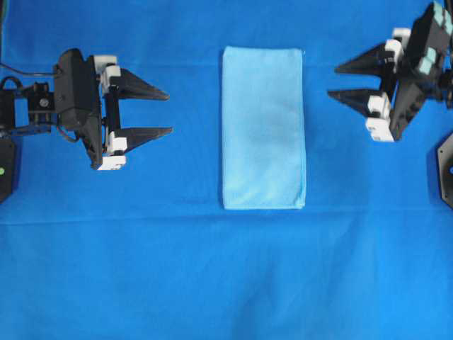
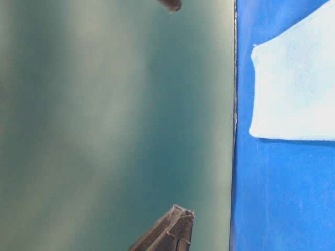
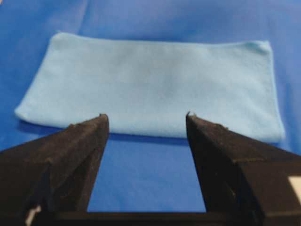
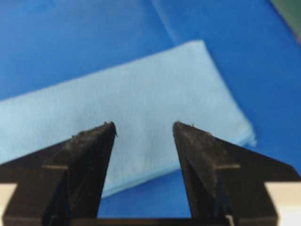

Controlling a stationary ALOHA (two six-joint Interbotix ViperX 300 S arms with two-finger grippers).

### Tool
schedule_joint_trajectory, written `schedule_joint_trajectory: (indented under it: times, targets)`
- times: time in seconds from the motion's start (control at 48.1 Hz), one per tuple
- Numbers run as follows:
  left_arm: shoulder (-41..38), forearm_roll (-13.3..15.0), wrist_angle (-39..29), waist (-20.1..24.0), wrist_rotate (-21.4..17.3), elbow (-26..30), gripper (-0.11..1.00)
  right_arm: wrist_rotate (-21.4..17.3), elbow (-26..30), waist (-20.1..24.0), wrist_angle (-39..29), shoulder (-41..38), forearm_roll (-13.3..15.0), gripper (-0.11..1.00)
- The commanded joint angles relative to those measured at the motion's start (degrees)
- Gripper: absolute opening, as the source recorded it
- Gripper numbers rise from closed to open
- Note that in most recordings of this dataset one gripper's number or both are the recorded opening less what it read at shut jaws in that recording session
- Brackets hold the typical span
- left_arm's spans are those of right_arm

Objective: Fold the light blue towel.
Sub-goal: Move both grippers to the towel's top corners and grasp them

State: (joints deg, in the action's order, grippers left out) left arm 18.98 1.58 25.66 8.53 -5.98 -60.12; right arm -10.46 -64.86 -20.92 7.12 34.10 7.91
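The light blue towel (image 1: 263, 127) lies flat in the middle of the table as a tall narrow rectangle, not folded yet. It also shows in the left wrist view (image 3: 150, 82), the right wrist view (image 4: 127, 113) and the table-level view (image 2: 296, 83). My left gripper (image 1: 168, 112) is open and empty, to the left of the towel and apart from it. My right gripper (image 1: 333, 81) is open and empty, to the right of the towel's upper half and raised. Both point at the towel.
A darker royal-blue cloth (image 1: 212, 283) covers the table. A black arm base (image 1: 446, 170) sits at the right edge and another (image 1: 6, 170) at the left edge. In the table-level view a dark green wall (image 2: 115, 125) fills the left side.
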Motion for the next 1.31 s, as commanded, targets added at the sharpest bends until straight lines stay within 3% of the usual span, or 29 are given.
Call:
schedule_joint_trajectory:
  times: [0.0, 0.395, 0.52, 0.749, 0.915, 1.29]
  targets:
    - [0.09, -0.09, 1.14, 0.00, 0.18, 0.62, 0.64, -0.35, 0.00, 0.18, 2.20, -0.09, -0.09, 0.57]
    - [-2.37, -0.09, 0.88, 0.00, 0.26, 3.34, 0.64, -0.35, 0.88, 0.00, 2.72, -1.49, -0.09, 0.57]
    - [-5.19, 0.00, 0.79, 1.49, 0.26, 6.15, 0.64, -0.44, 2.20, -2.72, 2.72, -3.52, -0.35, 0.57]
    - [-14.24, 0.00, -0.18, 6.33, 0.26, 13.36, 0.65, 0.79, 7.56, -8.96, 2.20, -13.71, 0.35, 0.57]
    - [-22.06, 0.00, -0.35, 9.49, 0.26, 18.54, 0.68, 0.97, 12.74, -11.69, 2.20, -22.85, 3.08, 0.57]
    - [-36.47, 0.00, -0.35, 15.73, 0.35, 27.77, 0.71, 1.14, 20.13, -15.03, 2.20, -38.32, 5.01, 0.57]
